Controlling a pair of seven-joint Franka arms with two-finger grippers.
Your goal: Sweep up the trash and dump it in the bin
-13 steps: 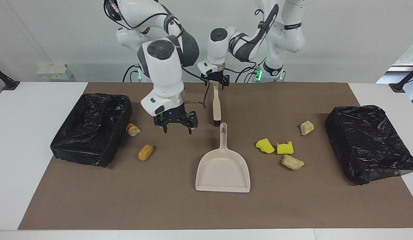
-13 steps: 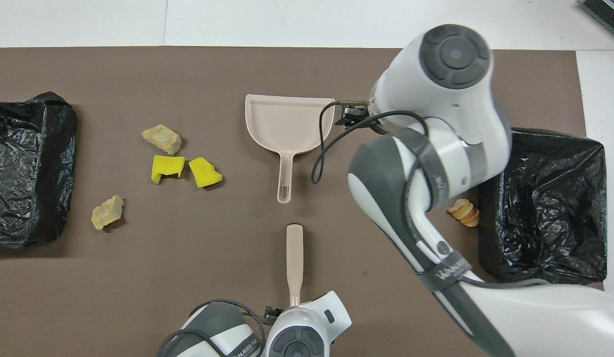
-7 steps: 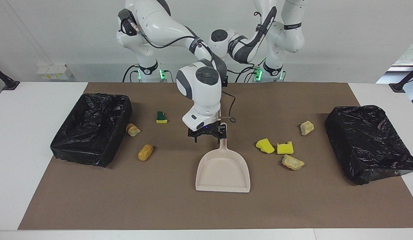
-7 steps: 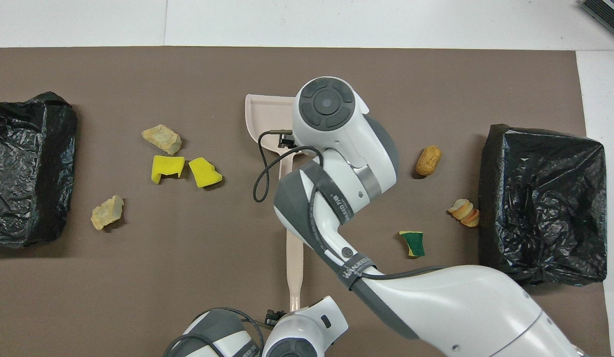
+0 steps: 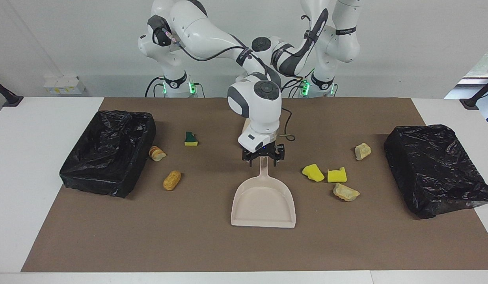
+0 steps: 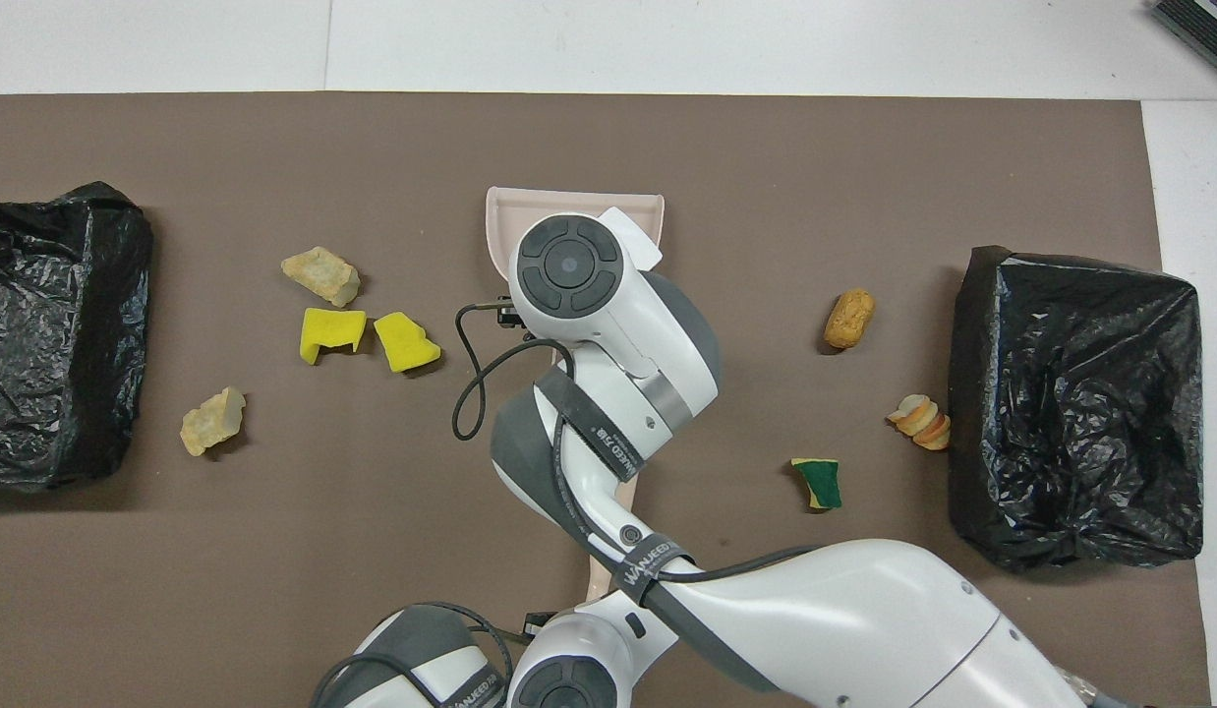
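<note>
Brown mat covers most of the white table, and the trash lies on it in two loose groups. Toward the right arm's end there are three bits: a green-faced sponge, a sliced bread piece just beside a black-lined bin, and a golden roll farther from the robots than both. Toward the left arm's end there are four. Two yellow chunks sit side by side, a tan crust lies just beside them and farther from the robots, and another tan lump lies nearer a second bin. No trash shows in either bin.

The beige dustpan rests flat at mid-table, with its mouth away from the robots and its handle toward them. It is empty. The right gripper is still well above that handle, coming down, its fingers spread, so it is not pinching it. The right arm hides the left gripper in the facing view. From overhead, the left gripper is closing at the near end of the brush. The brush lies in line with the dustpan handle, nearer to the robots.
</note>
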